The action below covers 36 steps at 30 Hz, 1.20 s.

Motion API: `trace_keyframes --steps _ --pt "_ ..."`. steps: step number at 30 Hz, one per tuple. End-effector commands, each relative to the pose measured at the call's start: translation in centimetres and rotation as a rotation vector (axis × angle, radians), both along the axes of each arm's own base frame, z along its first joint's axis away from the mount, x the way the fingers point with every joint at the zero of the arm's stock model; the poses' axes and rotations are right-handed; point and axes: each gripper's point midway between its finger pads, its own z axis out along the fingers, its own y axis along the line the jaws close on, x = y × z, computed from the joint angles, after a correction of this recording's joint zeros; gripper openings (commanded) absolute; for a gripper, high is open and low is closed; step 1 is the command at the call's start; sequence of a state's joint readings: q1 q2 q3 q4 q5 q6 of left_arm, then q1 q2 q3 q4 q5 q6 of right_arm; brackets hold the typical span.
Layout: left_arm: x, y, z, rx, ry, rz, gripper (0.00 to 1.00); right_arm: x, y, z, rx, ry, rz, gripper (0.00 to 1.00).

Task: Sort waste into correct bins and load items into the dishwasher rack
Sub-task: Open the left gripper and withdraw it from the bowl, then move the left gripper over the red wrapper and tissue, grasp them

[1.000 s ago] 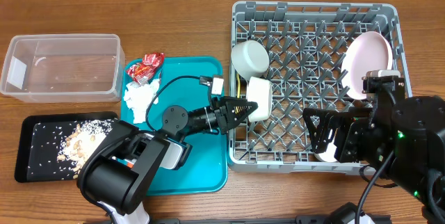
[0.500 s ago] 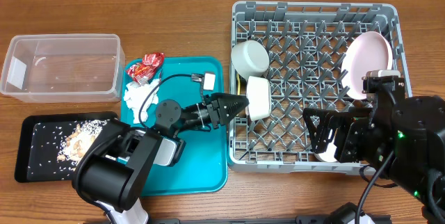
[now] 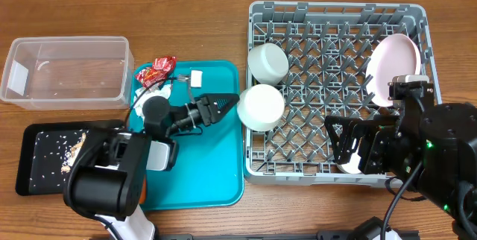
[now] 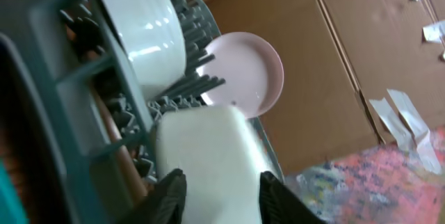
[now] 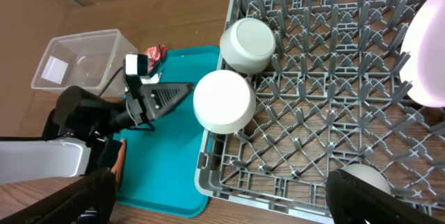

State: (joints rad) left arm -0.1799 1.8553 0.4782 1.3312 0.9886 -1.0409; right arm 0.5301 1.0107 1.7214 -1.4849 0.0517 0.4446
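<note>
The dishwasher rack [image 3: 335, 6] holds a white bowl [image 3: 261, 106] at 9 o'clock, a pink plate [image 3: 393, 65] at 3. Left gripper [image 3: 232, 102] and right gripper [image 5: 219, 182] both stand released, empty.

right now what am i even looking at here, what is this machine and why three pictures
Two robot arms at a table. One picture looks down from above; the others come from a camera on each wrist. A grey rack holds a white bowl and a pink plate. Beside it: a teal tray, a red wrapper, a clear tub, a black tray with crumbs. The left fingers are just beside a second bowl, not gripping it. The right fingers are wide open, holding nothing.
</note>
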Motion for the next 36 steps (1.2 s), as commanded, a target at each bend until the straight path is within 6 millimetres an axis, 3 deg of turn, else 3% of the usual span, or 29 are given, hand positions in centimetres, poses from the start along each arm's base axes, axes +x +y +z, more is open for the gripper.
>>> trace_keyframes --steps 1,9,15,25,32,36 --pt "-0.3 0.3 0.3 0.004 -0.027 -0.029 0.39 -0.1 -0.1 0.7 0.017 -0.020 -0.006 1.00" --pt "-0.6 -0.1 1.1 0.002 -0.051 -0.043 0.24 -0.1 -0.1 0.7 0.017 -0.020 -0.006 1.00" --pt "-0.9 -0.5 1.4 0.003 -0.069 -0.058 0.24 -0.1 -0.1 0.7 0.017 -0.019 -0.006 1.00" --pt "-2.2 -1.0 7.3 -0.006 -0.242 -0.103 0.20 -0.1 -0.1 0.7 0.017 -0.019 -0.006 1.00" --pt "-2.1 2.0 6.5 0.149 -0.167 -0.001 0.20 -0.1 -0.1 0.7 0.017 -0.019 -0.006 1.00" --pt "-1.5 5.7 4.7 0.443 -0.072 0.194 0.20 0.0 -0.1 0.8 0.019 -0.023 -0.006 1.00"
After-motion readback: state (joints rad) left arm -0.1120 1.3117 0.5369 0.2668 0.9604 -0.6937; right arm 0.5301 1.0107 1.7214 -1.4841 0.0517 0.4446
